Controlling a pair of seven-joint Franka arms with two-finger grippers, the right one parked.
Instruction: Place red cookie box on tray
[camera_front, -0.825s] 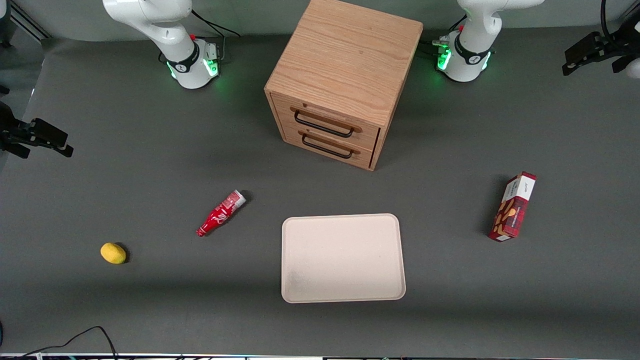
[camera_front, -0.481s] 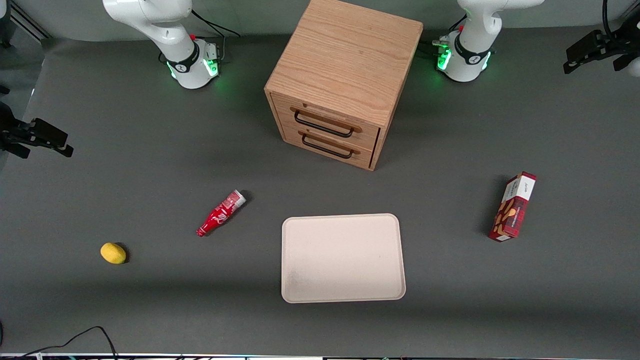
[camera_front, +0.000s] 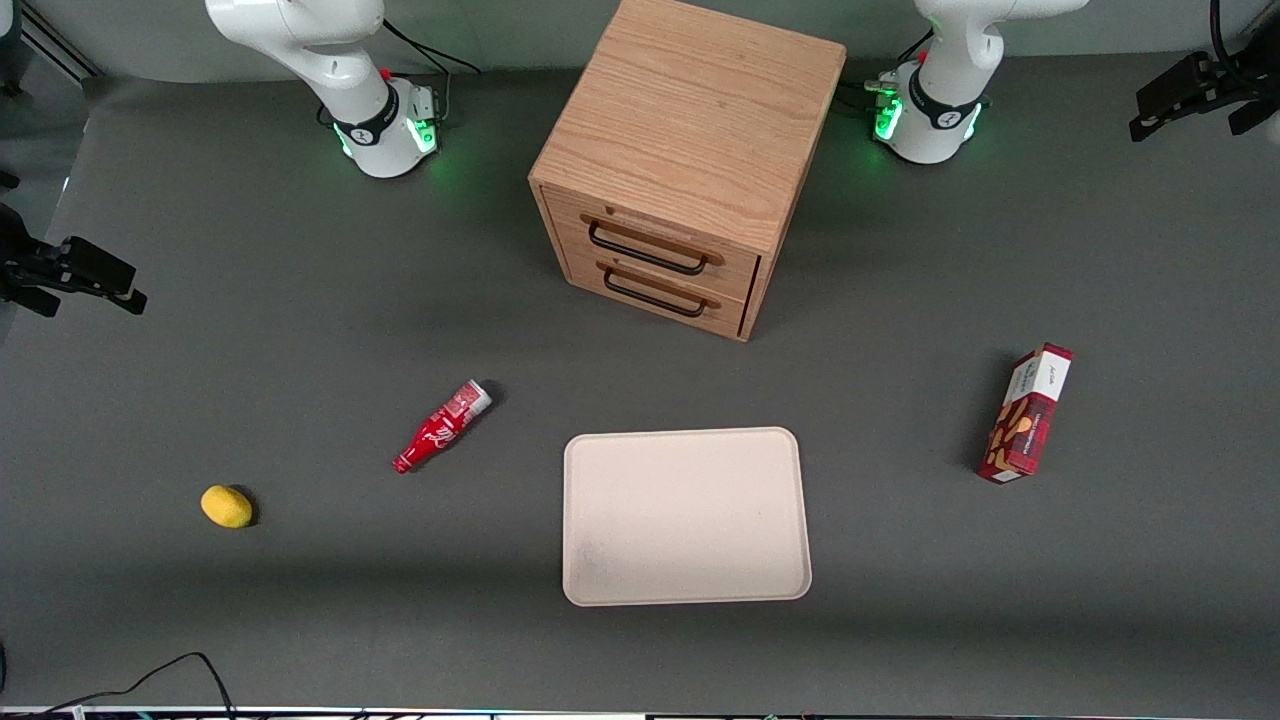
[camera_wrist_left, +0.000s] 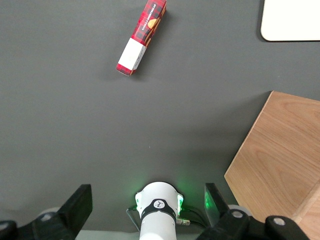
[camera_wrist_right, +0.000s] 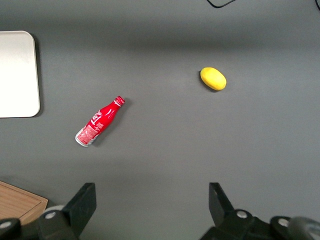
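The red cookie box (camera_front: 1028, 412) lies flat on the grey table toward the working arm's end, apart from the tray; it also shows in the left wrist view (camera_wrist_left: 141, 36). The cream-white tray (camera_front: 685, 520) sits bare near the table's middle, nearer the front camera than the cabinet; one corner shows in the left wrist view (camera_wrist_left: 292, 22). My left gripper (camera_front: 1150, 110) hangs high above the table's edge, farther from the front camera than the box and well apart from it. In the left wrist view the gripper (camera_wrist_left: 147, 207) is open and empty.
A wooden drawer cabinet (camera_front: 690, 160) stands farther from the front camera than the tray, drawers shut. A red soda bottle (camera_front: 440, 427) and a yellow lemon (camera_front: 227, 506) lie toward the parked arm's end. The working arm's base (camera_front: 930, 110) stands beside the cabinet.
My left gripper has risen slightly. The box, tray and other objects have not moved.
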